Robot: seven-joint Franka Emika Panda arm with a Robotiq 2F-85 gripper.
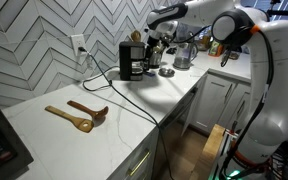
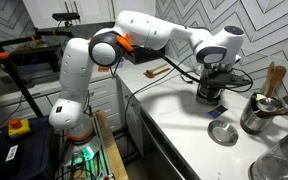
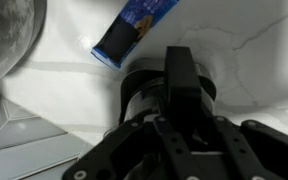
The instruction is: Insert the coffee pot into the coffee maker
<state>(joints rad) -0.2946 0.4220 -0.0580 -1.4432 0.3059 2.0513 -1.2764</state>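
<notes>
The coffee maker (image 1: 130, 60) is a small black box at the back of the white counter, with its cord running to the wall; it also shows in an exterior view (image 2: 210, 95). My gripper (image 1: 154, 50) hangs right beside its front and also shows in an exterior view (image 2: 216, 72). In the wrist view the gripper (image 3: 187, 115) is shut on the black handle of the coffee pot (image 3: 136, 97), seen from above as a round dark-rimmed carafe over the counter. The gripper and the machine mostly hide the pot in both exterior views.
A blue packet (image 3: 134, 30) lies on the counter just beyond the pot. A shiny jug (image 1: 182, 55) and utensil holder stand near the machine. Two wooden spoons (image 1: 79, 115) lie further along. A metal pot (image 2: 256, 112) and shallow round dish (image 2: 222, 132) sit nearby.
</notes>
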